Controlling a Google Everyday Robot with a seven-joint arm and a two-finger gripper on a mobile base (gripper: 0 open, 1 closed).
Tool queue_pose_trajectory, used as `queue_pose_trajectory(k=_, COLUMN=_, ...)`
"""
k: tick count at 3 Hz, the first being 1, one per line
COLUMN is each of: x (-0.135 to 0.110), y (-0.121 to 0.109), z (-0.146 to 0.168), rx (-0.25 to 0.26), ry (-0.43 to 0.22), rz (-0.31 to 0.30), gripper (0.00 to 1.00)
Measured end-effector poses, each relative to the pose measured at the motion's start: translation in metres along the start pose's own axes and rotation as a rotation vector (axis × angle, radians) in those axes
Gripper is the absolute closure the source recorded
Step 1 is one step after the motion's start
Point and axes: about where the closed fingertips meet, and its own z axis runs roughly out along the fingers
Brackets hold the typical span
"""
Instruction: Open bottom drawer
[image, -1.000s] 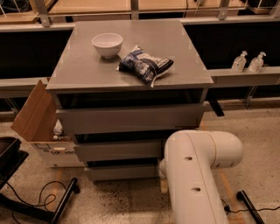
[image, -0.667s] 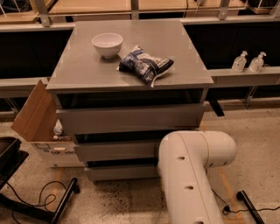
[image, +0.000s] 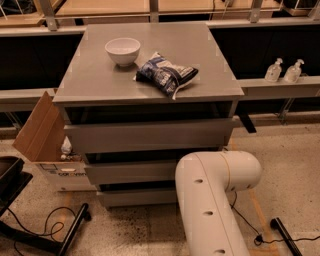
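Grey desk (image: 200, 60) on a speckled floor; bottom drawer (image: 135, 197) hardly out, if at all.
It sits lowest of three fronts, showing no inside, so the pull looks yet to do. The arm (image: 210, 200) covers its right end and hides the hand; its grip I cannot tell.

gripper: out of view, no bearing from it | white bowl (image: 122, 50): on cabinet top (image: 95, 82), rear left | snack bag (image: 166, 75): just right of bowl | cardboard box (image: 37, 131): open, on floor (image: 300, 165), left of cabinet | pump bottles (image: 274, 70): two, on ledge (image: 260, 88), far right | cables (image: 42, 231): lower left
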Motion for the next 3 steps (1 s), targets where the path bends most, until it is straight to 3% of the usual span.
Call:
queue_pose_trajectory(k=1, x=0.041, y=0.007, z=-0.019, rx=-0.001, ry=0.046, rz=0.068, gripper=0.72)
queue_pose_trajectory(k=2, x=0.075, y=0.009, z=-0.056, rx=0.026, ry=0.082, rz=0.126, gripper=0.95)
queue_pose_trajectory(k=3, x=0.095, y=0.005, z=-0.095, rx=0.082, ry=0.069, rz=0.171, gripper=1.00)
